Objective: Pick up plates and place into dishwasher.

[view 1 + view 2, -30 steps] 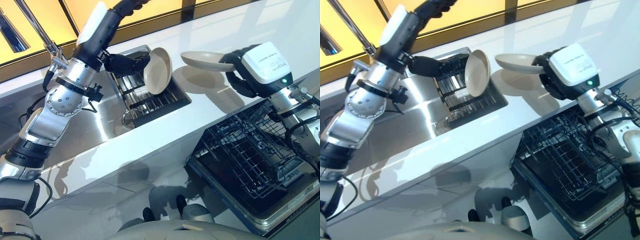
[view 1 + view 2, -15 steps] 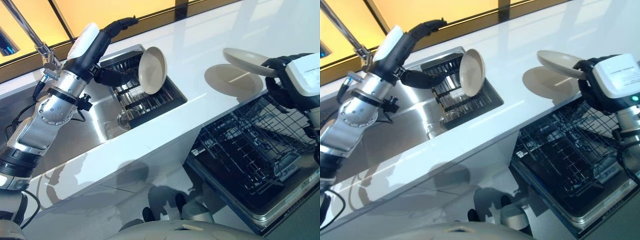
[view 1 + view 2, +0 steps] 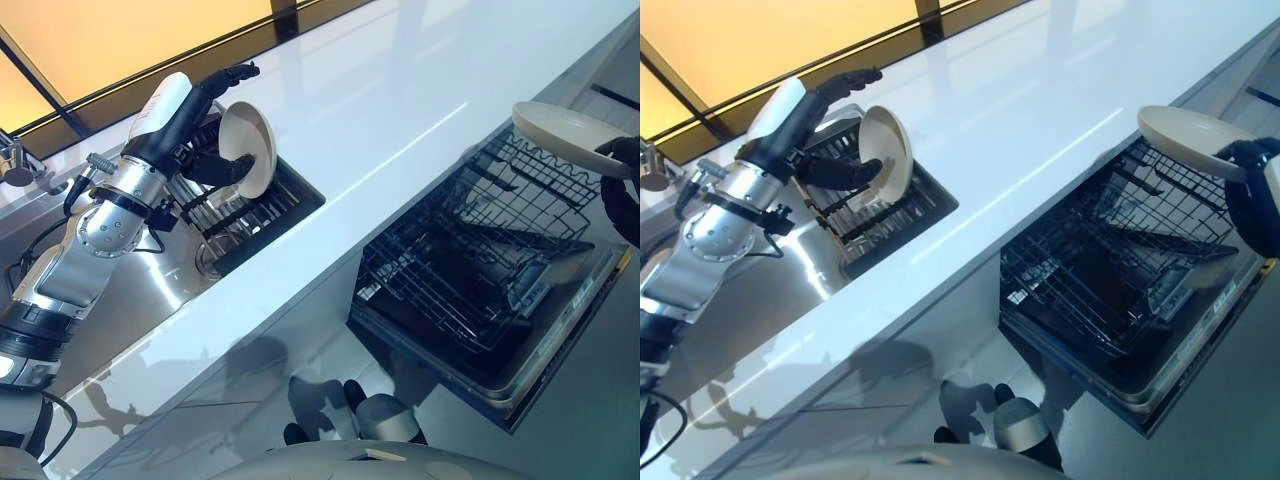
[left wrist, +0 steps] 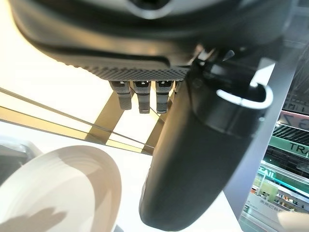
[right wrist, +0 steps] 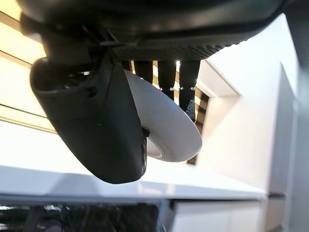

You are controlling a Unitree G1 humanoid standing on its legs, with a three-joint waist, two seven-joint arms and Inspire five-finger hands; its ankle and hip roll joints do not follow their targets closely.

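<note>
Two cream plates are being handled at a white countertop (image 3: 400,110). Nearest the camera, the dishwasher (image 3: 520,385) is being kept open, its black wire rack (image 3: 480,260) pulled out below the counter edge. Above the rack's far corner, one plate (image 3: 565,127), round, shallow and plain with a pale glossy rim, is being held nearly level by the right hand (image 3: 625,175); in the right wrist view the thumb (image 5: 96,125) and fingers (image 5: 164,72) are being pressed against opposite faces of the plate, pinching it at its edge, with nothing under it but air. Farther back, in the steel sink (image 3: 130,300), a dark drying rack (image 3: 250,205) is being used to stand a second plate (image 3: 247,148) upright on its edge, its hollow face turned toward the left hand. The thumb of the left hand (image 3: 205,150) is being held near that plate, while the fingers (image 3: 845,80) are being held out straight above its rim, spread rather than closed around it.
</note>
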